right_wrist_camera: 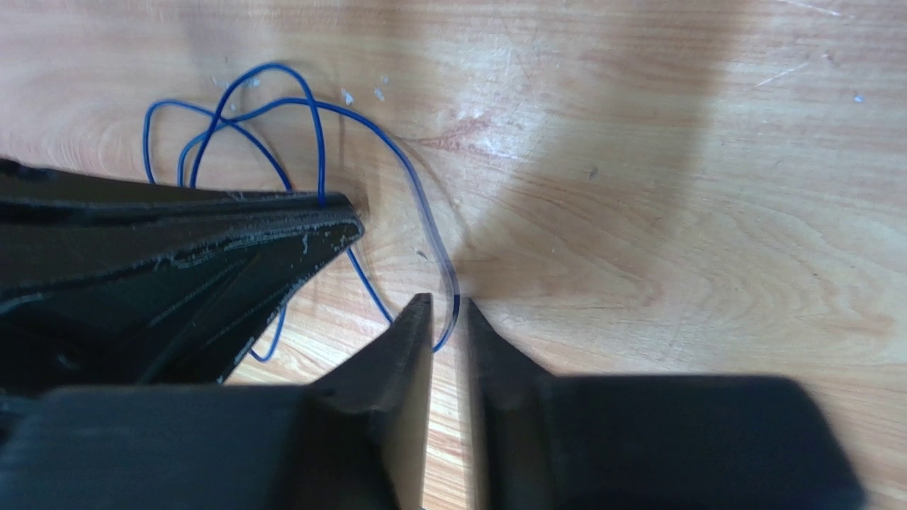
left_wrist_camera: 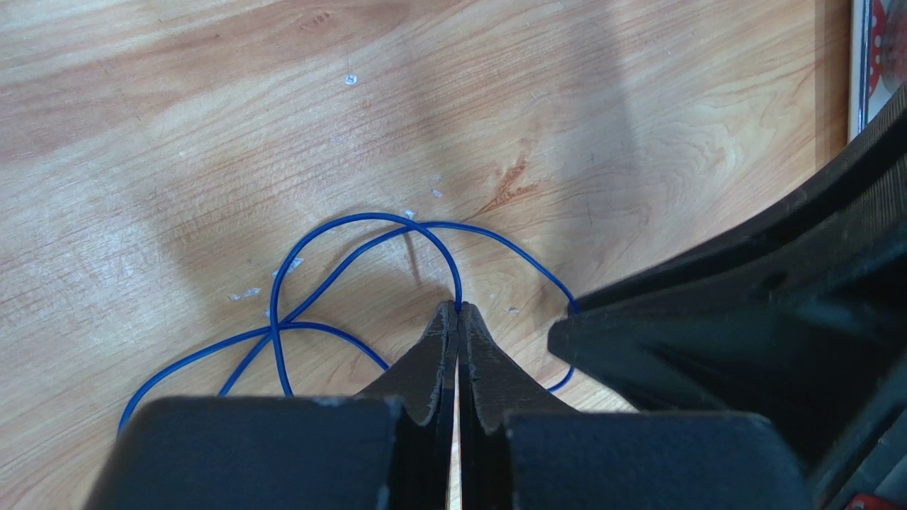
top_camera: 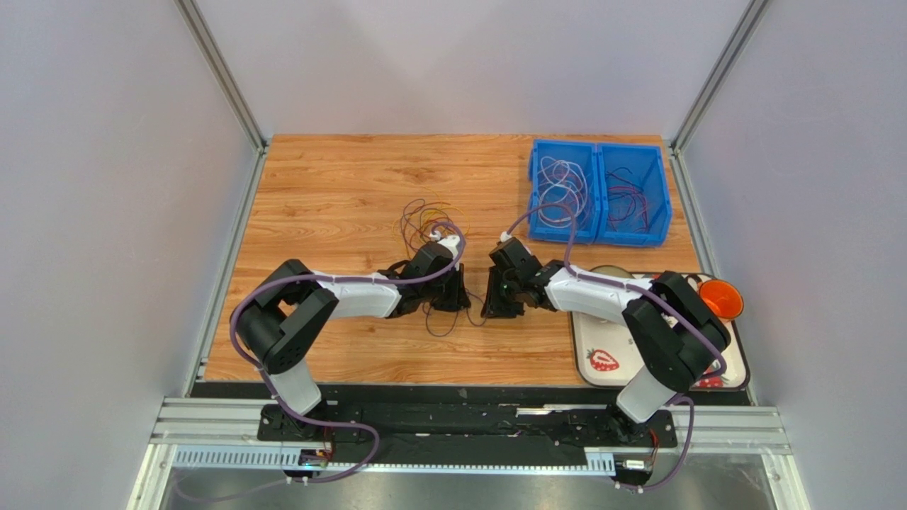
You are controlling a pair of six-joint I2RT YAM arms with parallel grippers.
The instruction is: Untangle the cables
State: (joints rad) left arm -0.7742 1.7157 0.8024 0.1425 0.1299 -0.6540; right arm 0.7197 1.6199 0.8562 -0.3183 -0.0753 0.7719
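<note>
A thin blue cable (left_wrist_camera: 351, 218) lies in loose loops on the wooden table (top_camera: 341, 191). My left gripper (left_wrist_camera: 459, 308) is shut on one strand of it, pinched at the very tips. In the right wrist view a bend of the same blue cable (right_wrist_camera: 287, 103) runs between the tips of my right gripper (right_wrist_camera: 448, 303), whose jaws stand a narrow gap apart around it. The two grippers face each other closely at mid-table, left gripper (top_camera: 452, 298) and right gripper (top_camera: 495, 303). A tangle of more thin cables (top_camera: 426, 218) lies just behind the left gripper.
Two blue bins (top_camera: 602, 191) at the back right hold more thin wires. A white tray (top_camera: 607, 345) with a strawberry picture lies at the right front, an orange cup (top_camera: 724, 298) beside it. Metal frame posts stand at the table's back corners.
</note>
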